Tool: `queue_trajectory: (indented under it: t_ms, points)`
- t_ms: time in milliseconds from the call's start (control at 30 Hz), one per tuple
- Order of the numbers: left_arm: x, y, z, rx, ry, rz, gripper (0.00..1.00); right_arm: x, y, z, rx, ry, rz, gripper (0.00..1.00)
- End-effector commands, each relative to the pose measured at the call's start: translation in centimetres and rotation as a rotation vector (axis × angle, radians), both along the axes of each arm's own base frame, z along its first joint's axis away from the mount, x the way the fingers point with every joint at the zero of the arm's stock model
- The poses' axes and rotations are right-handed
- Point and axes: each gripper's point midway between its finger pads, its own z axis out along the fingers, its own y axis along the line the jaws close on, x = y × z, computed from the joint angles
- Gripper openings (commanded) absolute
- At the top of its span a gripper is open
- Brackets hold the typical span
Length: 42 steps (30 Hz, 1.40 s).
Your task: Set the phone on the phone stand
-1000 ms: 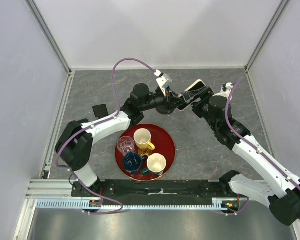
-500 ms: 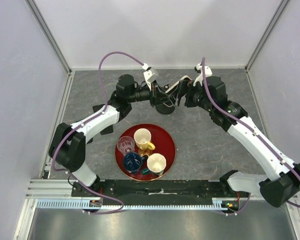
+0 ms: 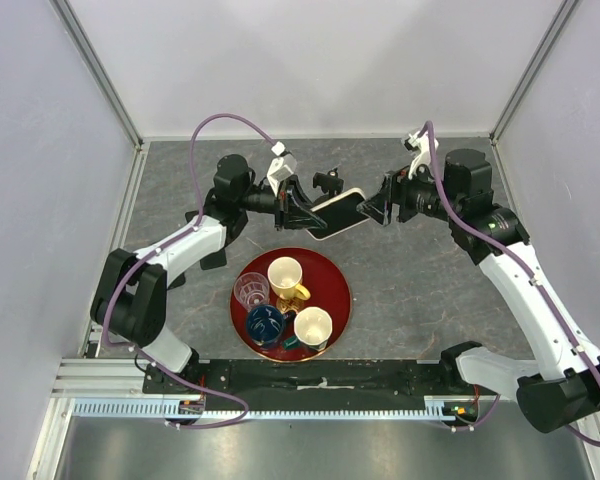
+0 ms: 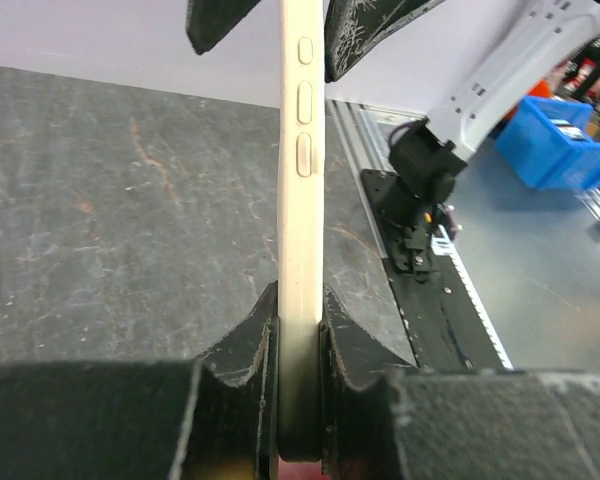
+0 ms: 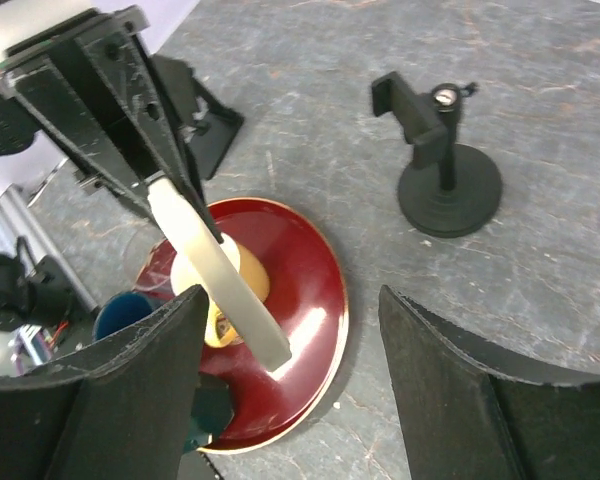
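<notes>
The phone [image 3: 340, 213], black screen with a pale rim, hangs level above the table with my left gripper [image 3: 310, 212] shut on its left end. In the left wrist view the phone [image 4: 300, 200] shows edge-on, pinched between the left gripper's [image 4: 298, 315] pads. My right gripper [image 3: 372, 207] stands open, its jaws either side of the phone's right end [image 5: 225, 280] without clamping it. The black phone stand [image 5: 445, 175] stands upright on the table just behind the phone, and only its clamp head [image 3: 327, 182] shows from above.
A red tray [image 3: 340, 290] in front of the phone holds a yellow-lined cup [image 3: 285, 275], a clear glass [image 3: 251, 290], a blue cup [image 3: 265, 322] and a white cup [image 3: 312, 325]. A flat black rectangle [image 3: 200, 220] lies by the left arm. Walls enclose the table.
The phone stayed in the left gripper. The left arm drew it left and nearer, over the stand's area. The right gripper turned and its jaws stayed open.
</notes>
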Motion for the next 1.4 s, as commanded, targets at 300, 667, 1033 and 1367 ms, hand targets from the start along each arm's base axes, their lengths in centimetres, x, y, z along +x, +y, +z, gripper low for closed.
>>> queue_trajectory:
  t_ms: [300, 667, 1033, 1367]
  points:
    - [-2.4, 0.5, 3.3, -0.075, -0.090, -0.141, 0.02, -4.0, 4.1, 3.7, 0.172, -0.116, 0.360, 0.55]
    - [-0.7, -0.2, 4.0, -0.109, -0.056, -0.052, 0.02, -3.2, 4.8, 5.0, 0.345, -0.185, 0.241, 0.58]
    - [-1.0, -0.2, 4.4, -0.121, -0.046, -0.068, 0.02, -4.1, 5.3, 5.2, 0.329, -0.191, 0.300, 0.32]
    - [-1.5, -0.1, 4.4, -0.125, -0.040, -0.109, 0.02, -4.5, 5.9, 5.8, 0.363, -0.189, 0.346, 0.33]
